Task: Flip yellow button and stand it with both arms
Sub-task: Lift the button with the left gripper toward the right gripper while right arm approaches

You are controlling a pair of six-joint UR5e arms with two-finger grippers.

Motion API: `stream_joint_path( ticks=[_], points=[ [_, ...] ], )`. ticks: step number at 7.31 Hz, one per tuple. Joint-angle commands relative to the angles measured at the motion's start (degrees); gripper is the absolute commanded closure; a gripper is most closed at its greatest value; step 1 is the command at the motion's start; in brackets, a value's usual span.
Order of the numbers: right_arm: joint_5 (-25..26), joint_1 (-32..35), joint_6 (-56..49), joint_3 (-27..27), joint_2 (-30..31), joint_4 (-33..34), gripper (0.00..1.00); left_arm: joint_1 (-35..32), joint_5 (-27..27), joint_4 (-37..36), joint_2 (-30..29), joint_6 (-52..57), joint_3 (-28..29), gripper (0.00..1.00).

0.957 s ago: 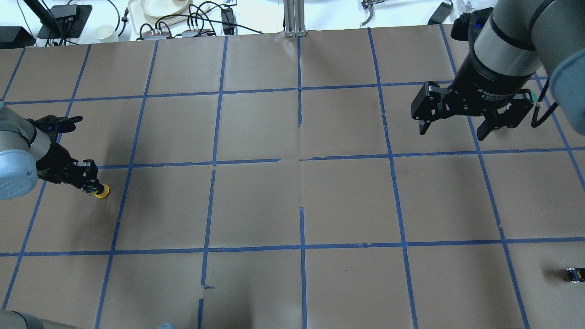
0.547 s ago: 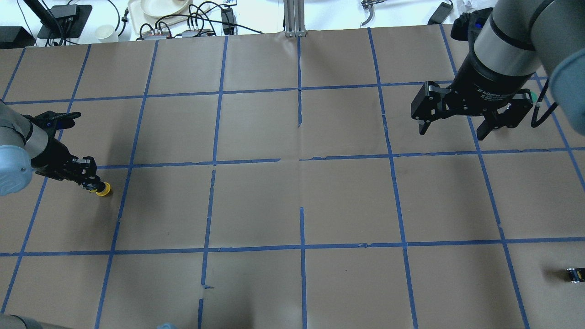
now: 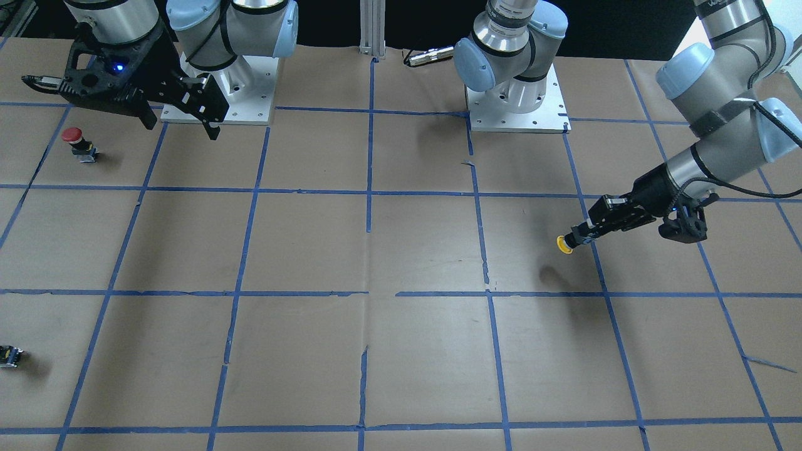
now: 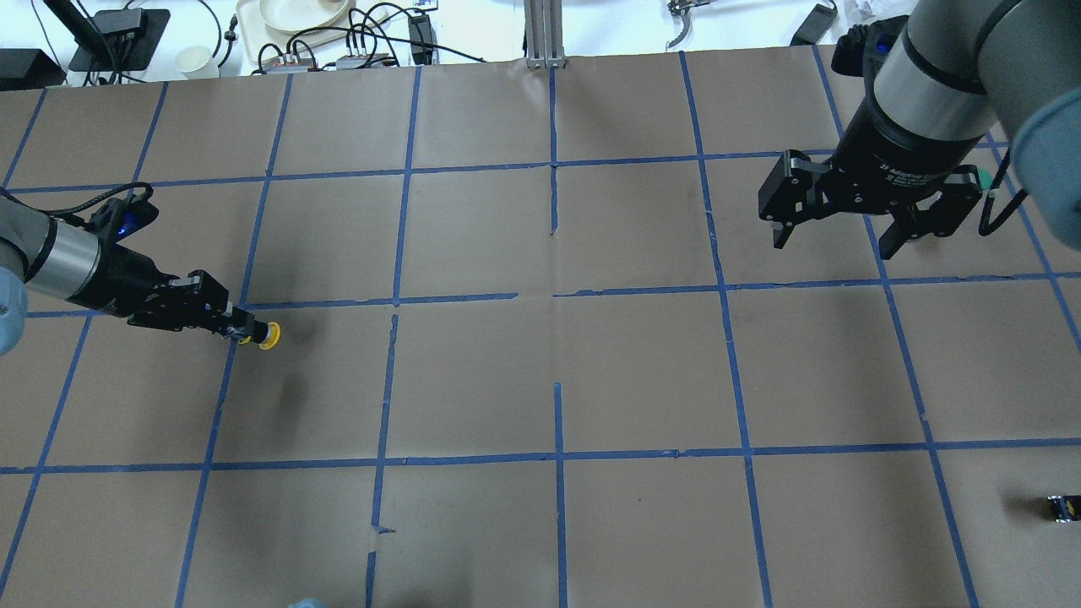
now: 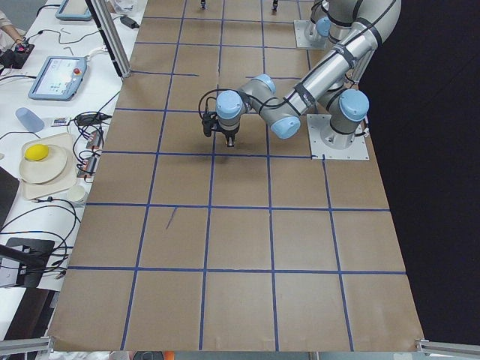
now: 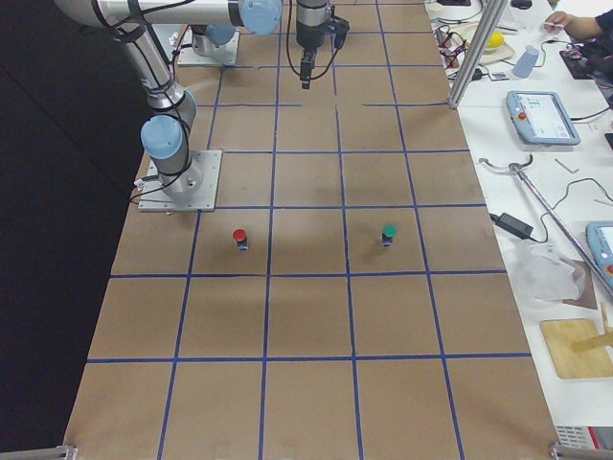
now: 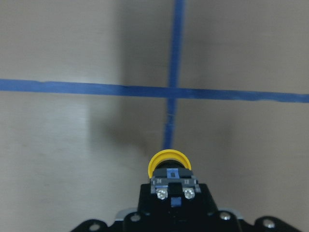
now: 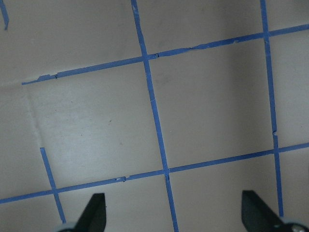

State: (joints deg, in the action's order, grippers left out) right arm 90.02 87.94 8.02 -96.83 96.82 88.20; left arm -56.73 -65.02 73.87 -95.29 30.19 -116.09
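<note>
My left gripper (image 4: 239,331) is shut on the yellow button (image 4: 268,336) and holds it above the table, upside down with its yellow cap pointing away from the wrist. It shows the same in the front-facing view (image 3: 566,244) and in the left wrist view (image 7: 169,166), where the grey-blue base sits between the fingers. The shadow under it on the paper lies apart from it. My right gripper (image 4: 836,239) hangs open and empty high over the far right of the table; its two fingertips (image 8: 94,212) show wide apart in the right wrist view.
A red-capped button (image 3: 76,141) stands near the right arm's base. A green-capped button (image 6: 388,234) stands on the far right side. Cables, a tray and devices lie beyond the far edge.
My left gripper has lifted the yellow button off the paper and carried it to the right, toward the table's middle. The right arm has barely moved.
</note>
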Motion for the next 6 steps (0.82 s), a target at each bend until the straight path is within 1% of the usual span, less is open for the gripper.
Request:
stream_joint_path(
  ticks=[1,2,3,4,5,6],
  points=[
    [-0.6,-1.1,0.8,0.1,-2.4,1.0,0.0,-2.2,14.4,2.8,4.5,-0.7,-4.8,0.82],
    [-2.8,-3.7,1.4,0.2,-2.9,0.8,0.0,-3.9,21.3,3.0,5.8,-0.9,-5.5,0.82],
    [-7.4,-5.4,1.5,0.3,-2.9,0.5,0.0,-5.3,27.3,3.1,6.6,-0.8,-5.6,0.82],
    [-11.8,-5.8,3.7,0.4,-2.9,0.5,0.0,-7.7,35.2,3.0,6.2,-0.9,-5.4,0.82],
    [-19.7,-5.9,9.8,0.4,-2.9,0.6,0.0,-10.7,40.0,1.8,5.1,-2.9,-5.3,0.82],
    [-24.9,-6.0,12.7,0.5,-3.0,0.7,0.0,-12.6,47.9,-0.5,4.2,-3.8,-4.9,0.82]
  ],
)
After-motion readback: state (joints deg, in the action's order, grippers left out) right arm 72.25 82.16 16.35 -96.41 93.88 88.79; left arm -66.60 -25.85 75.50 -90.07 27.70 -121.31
